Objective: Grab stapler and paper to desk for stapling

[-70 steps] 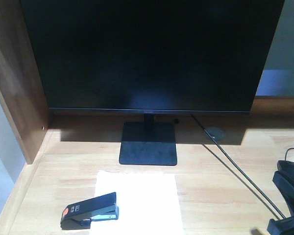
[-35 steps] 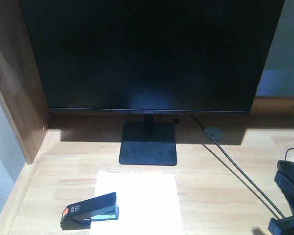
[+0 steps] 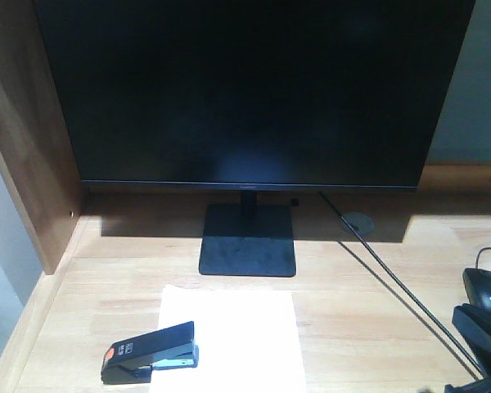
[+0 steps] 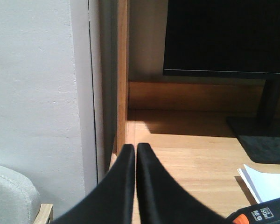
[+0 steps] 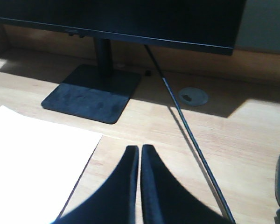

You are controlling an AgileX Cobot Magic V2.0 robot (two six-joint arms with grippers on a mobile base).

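Note:
The black stapler (image 3: 151,352) with an orange end lies on the front left part of the white paper (image 3: 245,327), which lies flat on the wooden desk (image 3: 360,319) in front of the monitor. In the left wrist view my left gripper (image 4: 136,147) is shut and empty above the desk's left edge; the stapler's orange end (image 4: 261,216) and a paper corner (image 4: 266,182) show at the lower right. In the right wrist view my right gripper (image 5: 140,149) is shut and empty above bare desk, just right of the paper (image 5: 32,158).
A black monitor (image 3: 254,90) on a square base (image 3: 247,239) stands at the back. A thin black cable (image 3: 401,286) runs past a round grommet (image 3: 359,221). A black mouse (image 3: 487,286) lies at the right, with my right arm (image 3: 475,340) beside it. A wooden side panel (image 3: 24,147) rises at the left.
My right arm has drawn back toward the lower right corner of the front view, uncovering more of the mouse. Stapler and paper have not moved.

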